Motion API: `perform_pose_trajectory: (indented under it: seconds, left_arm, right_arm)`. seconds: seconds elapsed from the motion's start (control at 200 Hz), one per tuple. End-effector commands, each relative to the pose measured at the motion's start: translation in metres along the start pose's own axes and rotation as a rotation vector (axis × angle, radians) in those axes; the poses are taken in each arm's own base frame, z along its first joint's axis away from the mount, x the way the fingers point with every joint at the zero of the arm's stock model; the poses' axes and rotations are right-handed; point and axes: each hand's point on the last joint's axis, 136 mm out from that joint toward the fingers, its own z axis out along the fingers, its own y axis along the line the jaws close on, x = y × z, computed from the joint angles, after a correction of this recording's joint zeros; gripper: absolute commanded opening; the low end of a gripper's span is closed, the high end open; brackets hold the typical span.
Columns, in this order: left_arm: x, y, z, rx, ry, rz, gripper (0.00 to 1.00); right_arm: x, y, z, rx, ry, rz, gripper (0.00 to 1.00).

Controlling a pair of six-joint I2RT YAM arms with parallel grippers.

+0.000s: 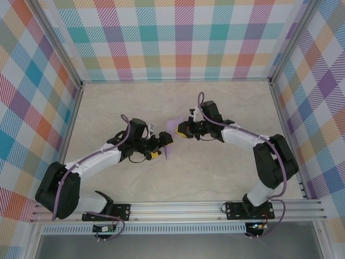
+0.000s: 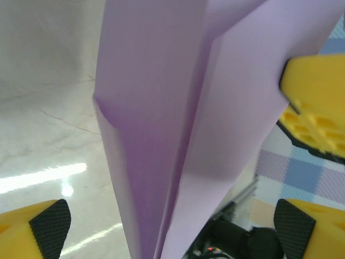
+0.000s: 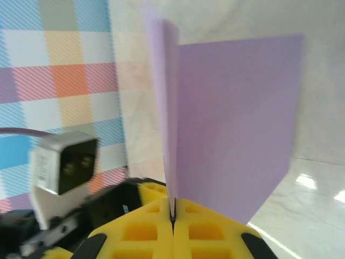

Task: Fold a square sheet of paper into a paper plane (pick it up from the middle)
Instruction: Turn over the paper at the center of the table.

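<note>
- The right arm's yellow fingers (image 3: 186, 221) are pressed together, and we see the folded lavender-purple paper sheet (image 3: 232, 118) pinched in the seam between them.
- In the right wrist view the pinched fold stands straight up out of the tips. One flat flap spreads to the right of it.
- The left arm's yellow fingers (image 2: 35, 232) stand wide apart, one at each lower corner of the left wrist view. Their black pads face inward.
- The paper passes through the gap between the left fingers, and we see neither pad touching it.
- In that view the sheet's long axis runs top to bottom. A centre crease runs down it, and the layers narrow toward the lower edge.
- A finger of the right arm shows yellow at the right edge of the left wrist view, against the paper's side.
- From above, the paper sits between the two arms near the middle of the pale marbled desk (image 1: 135, 178). Whether it touches the surface we cannot tell.
- Its purple shows from beside the right fingers down to the left fingers, far to near.
- Plaid pastel walls (image 1: 183, 38) enclose the desk.
</note>
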Motion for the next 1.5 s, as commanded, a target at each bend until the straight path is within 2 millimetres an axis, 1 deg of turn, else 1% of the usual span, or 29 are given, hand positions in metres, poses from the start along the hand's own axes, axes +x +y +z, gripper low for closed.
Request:
perform_pose_trajectory:
  seconds: [0.0, 0.085, 0.155, 0.225, 0.34, 0.455, 0.54, 0.645, 0.83, 0.94, 0.98, 1.065, 1.115, 1.16, 1.19, 1.215, 1.225, 1.24, 1.275, 1.355, 1.425, 1.495]
  left_arm:
    - [-0.002, -0.034, -0.013, 0.182, -0.011, -0.044, 1.00]
    - [-0.004, -0.045, -0.018, 0.246, -0.020, -0.076, 1.00]
    - [-0.006, -0.053, -0.022, 0.277, -0.029, -0.089, 1.00]
    - [-0.008, -0.053, -0.024, 0.278, -0.040, -0.091, 0.99]
    - [-0.014, -0.052, -0.026, 0.280, -0.072, -0.076, 0.91]
    - [-0.019, -0.056, -0.029, 0.316, -0.100, -0.071, 0.84]
    - [-0.022, -0.059, -0.032, 0.333, -0.118, -0.062, 0.76]
    - [-0.024, -0.065, -0.036, 0.350, -0.134, -0.044, 0.63]
    - [-0.024, -0.062, -0.034, 0.333, -0.129, -0.040, 0.39]
    - [-0.024, -0.061, -0.032, 0.318, -0.123, -0.021, 0.20]
    - [-0.023, -0.057, -0.032, 0.289, -0.121, -0.012, 0.13]
    - [-0.024, -0.052, -0.033, 0.217, -0.126, 0.033, 0.06]
    - [-0.025, -0.046, -0.035, 0.142, -0.130, 0.075, 0.04]
    - [-0.026, -0.033, -0.037, 0.038, -0.138, 0.111, 0.04]
    - [-0.030, -0.026, -0.042, -0.036, -0.154, 0.144, 0.04]
    - [-0.028, -0.013, -0.045, -0.124, -0.142, 0.157, 0.04]
    - [-0.029, -0.012, -0.047, -0.145, -0.148, 0.169, 0.04]
    - [-0.029, -0.005, -0.049, -0.195, -0.146, 0.178, 0.04]
    - [-0.032, 0.005, -0.056, -0.292, -0.148, 0.207, 0.04]
    - [-0.037, 0.023, -0.070, -0.491, -0.150, 0.276, 0.04]
    - [-0.044, 0.034, -0.082, -0.650, -0.167, 0.333, 0.04]
    - [-0.053, 0.043, -0.092, -0.808, -0.197, 0.388, 0.05]
  right_arm:
    - [-0.004, 0.045, -0.008, -0.133, 0.026, -0.014, 0.05]
    - [-0.006, 0.055, -0.010, -0.161, 0.030, -0.009, 0.05]
    - [-0.006, 0.057, -0.010, -0.164, 0.036, 0.001, 0.05]
    - [-0.005, 0.058, -0.011, -0.166, 0.039, 0.002, 0.06]
    - [-0.003, 0.055, -0.010, -0.156, 0.052, 0.004, 0.06]
    - [0.002, 0.051, -0.009, -0.152, 0.073, 0.016, 0.06]
    - [0.004, 0.047, -0.008, -0.146, 0.082, 0.025, 0.06]
    - [0.006, 0.045, -0.007, -0.149, 0.095, 0.035, 0.06]
    - [0.009, 0.043, -0.007, -0.149, 0.109, 0.044, 0.07]
    - [0.011, 0.041, -0.008, -0.142, 0.114, 0.040, 0.17]
    - [0.012, 0.038, -0.009, -0.123, 0.109, 0.038, 0.20]
    - [0.013, 0.029, -0.014, -0.049, 0.084, 0.022, 0.29]
    - [0.012, 0.020, -0.019, 0.024, 0.055, 0.006, 0.35]
    - [0.011, 0.009, -0.026, 0.110, 0.023, -0.004, 0.44]
    - [0.009, 0.003, -0.031, 0.161, -0.001, -0.015, 0.50]
    - [0.008, -0.001, -0.035, 0.196, -0.019, -0.030, 0.55]
    - [0.008, -0.003, -0.037, 0.212, -0.027, -0.033, 0.58]
    - [0.007, -0.006, -0.039, 0.230, -0.037, -0.041, 0.61]
    - [0.005, -0.012, -0.045, 0.273, -0.065, -0.054, 0.69]
    - [0.003, -0.027, -0.056, 0.362, -0.116, -0.077, 0.84]
    - [0.003, -0.040, -0.067, 0.437, -0.152, -0.084, 0.94]
    - [0.004, -0.050, -0.074, 0.486, -0.176, -0.086, 1.00]
